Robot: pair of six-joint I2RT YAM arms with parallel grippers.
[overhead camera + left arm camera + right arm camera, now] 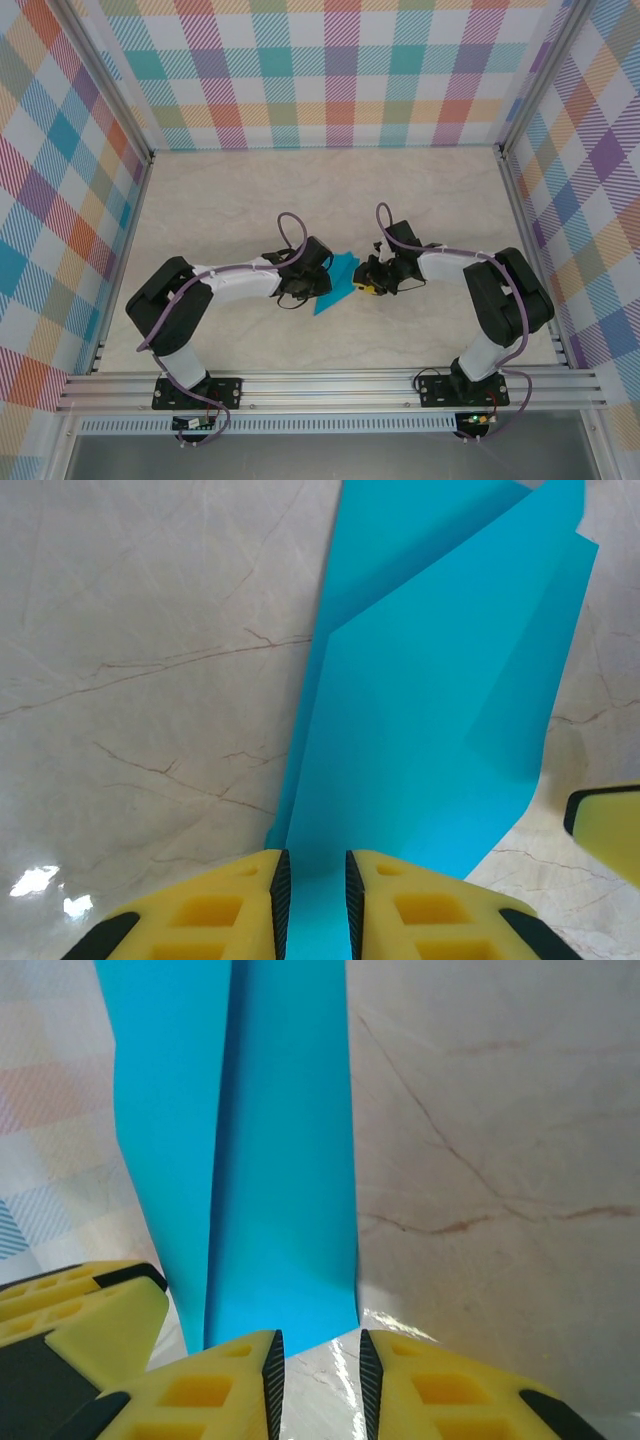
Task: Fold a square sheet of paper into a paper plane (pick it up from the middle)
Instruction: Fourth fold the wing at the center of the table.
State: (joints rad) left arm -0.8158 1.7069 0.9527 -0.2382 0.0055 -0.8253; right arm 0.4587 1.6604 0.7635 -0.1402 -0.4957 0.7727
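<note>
The left gripper (pixel 317 875) has its yellow jaws partly open over the paper (pixel 430 730), which shows in the gap between them. The right gripper (pixel 321 1350) has its jaws released. They stand a little apart with pale bench showing in the gap, and the paper (pixel 280 1160) ends just in front of their tips. From each wrist, a yellow corner of the other gripper shows beside the paper.

The paper is teal-blue and folded, with overlapping layers and long straight creases. Seen from above, it sits at the middle of the bench (pixel 300 190) as a slanted, pointed shape (pixel 338 280). The left gripper (pixel 318 283) is just left of it and the right gripper (pixel 366 283) just right.

The left arm (pixel 230 285) and right arm (pixel 470 270) bend inward from bases at the near edge. The bench is pale and marbled, with plaid walls (pixel 340 70) on its left, far and right sides.
</note>
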